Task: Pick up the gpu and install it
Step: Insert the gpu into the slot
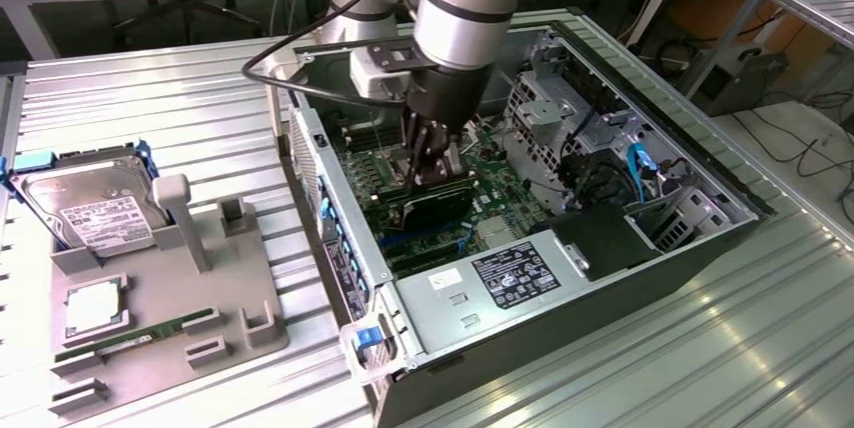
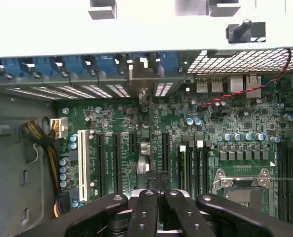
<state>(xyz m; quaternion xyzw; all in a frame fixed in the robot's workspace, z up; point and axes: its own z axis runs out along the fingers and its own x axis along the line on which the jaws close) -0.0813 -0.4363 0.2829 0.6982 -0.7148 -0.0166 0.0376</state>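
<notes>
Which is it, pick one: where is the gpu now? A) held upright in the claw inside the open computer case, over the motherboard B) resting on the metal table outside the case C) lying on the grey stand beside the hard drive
A: the claw is closed on the gpu inside the computer case, just above the green motherboard.

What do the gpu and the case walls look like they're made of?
The gpu, held in the shut gripper inside the case: black, slightly glossy face, probably plastic shroud; its board is hidden. Case walls: bare grey sheet metal by the look, dull sheen, punched vent holes and folded edges.
</notes>
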